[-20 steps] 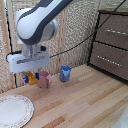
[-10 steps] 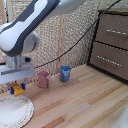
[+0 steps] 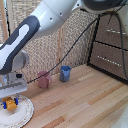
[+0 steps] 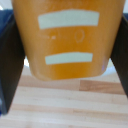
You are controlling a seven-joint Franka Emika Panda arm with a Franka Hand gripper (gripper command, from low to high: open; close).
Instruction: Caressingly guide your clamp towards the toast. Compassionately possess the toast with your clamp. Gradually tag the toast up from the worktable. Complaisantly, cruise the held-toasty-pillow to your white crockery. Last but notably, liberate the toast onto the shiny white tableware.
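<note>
In the exterior view my white boxy gripper hangs just above the white plate at the exterior view's lower left. Between its blue-tipped fingers sits the small orange-yellow toast, held a little above the plate. The wrist view is filled by the toast, an orange slab with two pale bars, clamped between the dark fingers on either side, with wooden planks beyond it. The plate's rim shows behind the toast in the wrist view.
A pink mug and a blue cup stand on the wooden tabletop near the wicker back wall. A dark wooden drawer cabinet sits at the exterior view's right. A black cable hangs from the arm.
The arm has swung toward the exterior view's left with the toast, from near the pink mug to over the plate, and has come lower.
</note>
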